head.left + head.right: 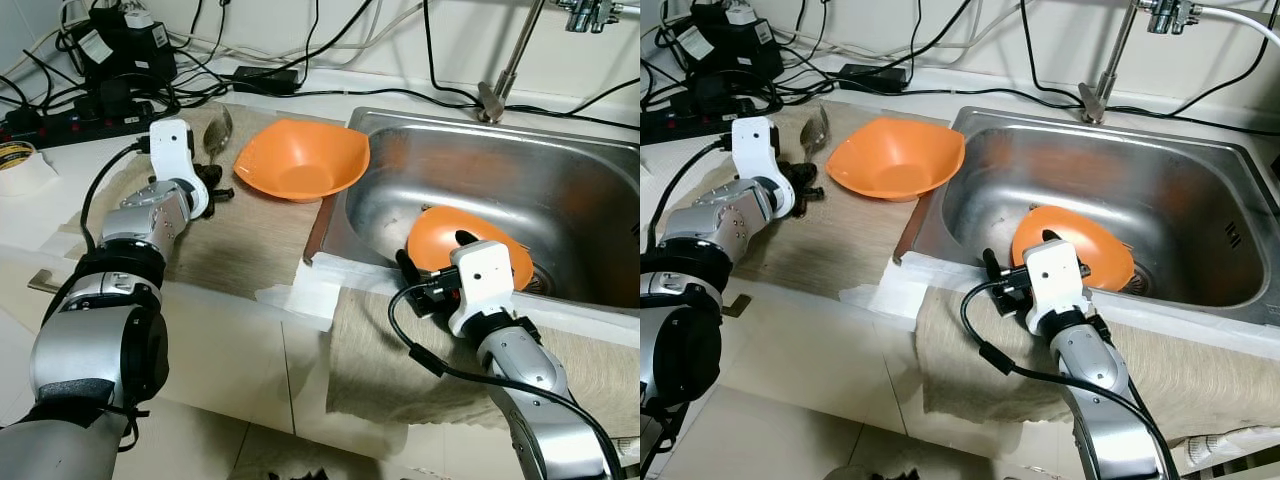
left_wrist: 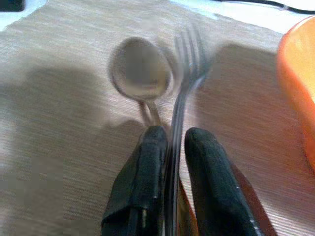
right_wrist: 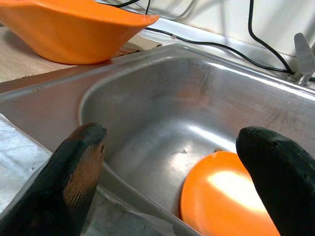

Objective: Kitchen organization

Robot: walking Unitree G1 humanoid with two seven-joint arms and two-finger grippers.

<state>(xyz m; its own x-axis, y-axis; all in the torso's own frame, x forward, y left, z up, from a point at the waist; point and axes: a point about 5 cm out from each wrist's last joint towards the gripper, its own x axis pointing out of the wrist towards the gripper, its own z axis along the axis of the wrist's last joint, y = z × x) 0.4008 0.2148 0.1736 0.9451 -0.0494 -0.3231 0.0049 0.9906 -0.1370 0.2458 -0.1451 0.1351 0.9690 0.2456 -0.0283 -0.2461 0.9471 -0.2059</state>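
In the steel sink (image 1: 560, 190) lies an orange bowl (image 3: 224, 201), the right gripper (image 3: 172, 162) spread wide above its near rim. An orange bowl (image 1: 300, 158) sits on the mat (image 1: 250, 235). The left gripper (image 2: 170, 147) pinches a fork (image 2: 189, 64) beside a spoon (image 2: 141, 73).

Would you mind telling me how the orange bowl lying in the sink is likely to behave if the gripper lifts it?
The orange bowl looks thin and plastic, so probably light and fairly stiff. It leans tilted in the steel sink, so it may slide or rock when nudged. Its glossy surface could slip between the right gripper fingers.
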